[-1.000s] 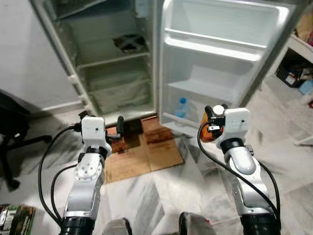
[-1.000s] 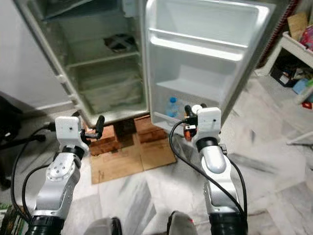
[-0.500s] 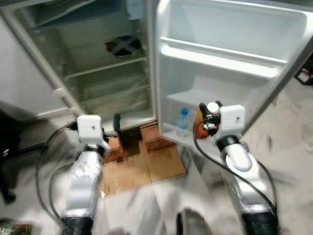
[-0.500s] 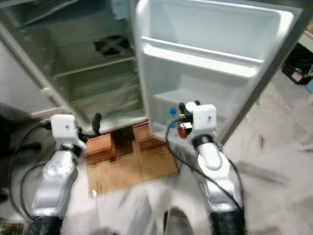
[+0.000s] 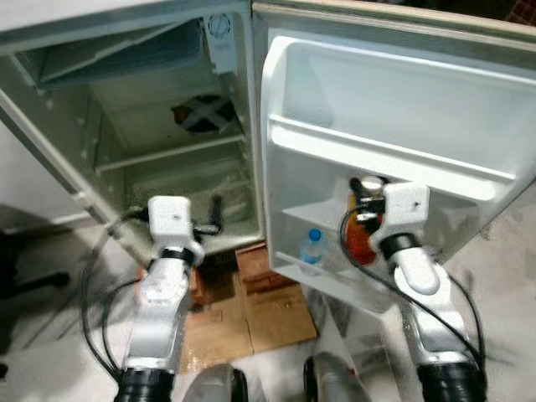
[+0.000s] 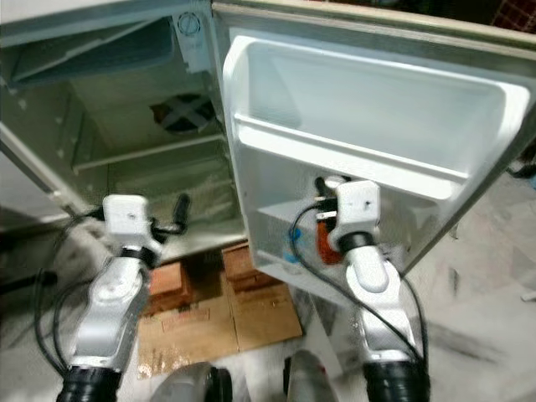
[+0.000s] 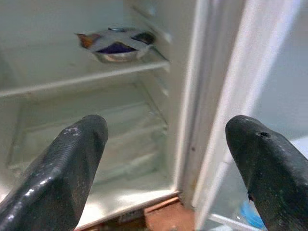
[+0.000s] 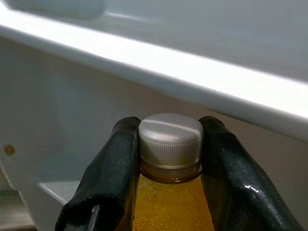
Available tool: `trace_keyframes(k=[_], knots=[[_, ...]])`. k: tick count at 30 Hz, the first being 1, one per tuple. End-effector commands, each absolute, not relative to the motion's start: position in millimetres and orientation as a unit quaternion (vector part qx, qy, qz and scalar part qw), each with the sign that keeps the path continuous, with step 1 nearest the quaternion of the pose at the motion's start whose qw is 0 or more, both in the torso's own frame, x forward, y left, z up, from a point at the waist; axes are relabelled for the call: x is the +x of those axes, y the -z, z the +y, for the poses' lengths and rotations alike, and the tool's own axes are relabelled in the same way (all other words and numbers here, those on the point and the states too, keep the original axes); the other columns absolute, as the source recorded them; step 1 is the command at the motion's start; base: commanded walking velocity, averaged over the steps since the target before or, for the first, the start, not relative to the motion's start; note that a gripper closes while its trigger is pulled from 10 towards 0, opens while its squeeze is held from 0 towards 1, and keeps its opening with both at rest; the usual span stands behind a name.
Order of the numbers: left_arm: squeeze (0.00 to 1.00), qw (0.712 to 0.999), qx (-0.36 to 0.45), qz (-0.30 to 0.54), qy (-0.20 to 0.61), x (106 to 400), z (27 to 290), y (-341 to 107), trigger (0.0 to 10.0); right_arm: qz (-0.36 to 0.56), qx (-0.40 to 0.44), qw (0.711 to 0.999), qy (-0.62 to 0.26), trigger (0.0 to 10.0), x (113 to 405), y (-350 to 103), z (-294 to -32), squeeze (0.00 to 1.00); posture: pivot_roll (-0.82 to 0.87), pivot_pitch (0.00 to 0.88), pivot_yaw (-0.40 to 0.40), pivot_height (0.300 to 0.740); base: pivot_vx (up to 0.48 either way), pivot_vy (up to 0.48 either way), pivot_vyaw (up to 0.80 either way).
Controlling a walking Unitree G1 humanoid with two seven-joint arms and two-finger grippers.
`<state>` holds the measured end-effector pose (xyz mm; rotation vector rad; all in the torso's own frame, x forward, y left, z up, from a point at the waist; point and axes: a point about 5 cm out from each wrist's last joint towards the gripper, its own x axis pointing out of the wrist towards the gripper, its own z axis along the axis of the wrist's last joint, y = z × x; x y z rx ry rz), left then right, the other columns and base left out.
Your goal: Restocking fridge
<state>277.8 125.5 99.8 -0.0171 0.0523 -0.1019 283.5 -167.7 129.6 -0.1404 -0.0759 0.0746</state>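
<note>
Our right gripper point(image 8: 169, 159) squeezes orange drink bottle point(image 8: 171, 202) by white cap, at door shelf point(image 5: 335, 268) holding blue-capped bottle point(image 5: 311, 247). Left gripper point(image 7: 168, 159) wide open, empty; there we see bowl point(image 7: 118, 48) on fridge shelf point(image 7: 82, 79).

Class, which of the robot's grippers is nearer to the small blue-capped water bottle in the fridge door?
Right. The right gripper, holding an orange bottle, is just beside the water bottle at the door shelf. The left gripper hovers apart, before the fridge's main compartment.

The door rack point(image 5: 335, 276) holds a water bottle point(image 5: 311, 248); a bowl point(image 7: 118, 48) sits on the fridge shelf point(image 7: 82, 82) at 11 o'clock.
</note>
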Motion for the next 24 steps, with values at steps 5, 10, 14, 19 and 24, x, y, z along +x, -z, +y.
trace_keyframes(k=[5,10,14,19,24], knots=[[0.00,0.999,0.003,0.031,0.041,275.4,134.8,-98.0,10.0,-0.051,-0.066,0.996,-0.038,10.0,284.1,-134.6,-164.3,0.00,-0.06,0.149,0.044,0.740,0.000,0.000,0.00],[0.00,0.999,0.003,0.031,0.041,275.4,134.8,-98.0,10.0,-0.051,-0.066,0.996,-0.038,10.0,284.1,-134.6,-164.3,0.00,-0.06,0.149,0.044,0.740,0.000,0.000,0.00],[0.00,0.999,0.003,0.031,0.041,275.4,134.8,-98.0,10.0,-0.051,-0.066,0.996,-0.038,10.0,284.1,-134.6,-164.3,0.00,-0.06,0.149,0.044,0.740,0.000,0.000,0.00],[0.00,0.999,0.003,0.031,0.041,275.4,134.8,-98.0,10.0,-0.051,-0.066,0.996,-0.038,10.0,284.1,-134.6,-164.3,0.00,-0.06,0.149,0.044,0.740,0.000,0.000,0.00],[0.00,0.999,0.003,0.031,0.041,275.4,134.8,-98.0,10.0,-0.051,-0.066,0.996,-0.038,10.0,284.1,-134.6,-164.3,0.00,-0.06,0.149,0.044,0.740,0.000,0.000,0.00]])
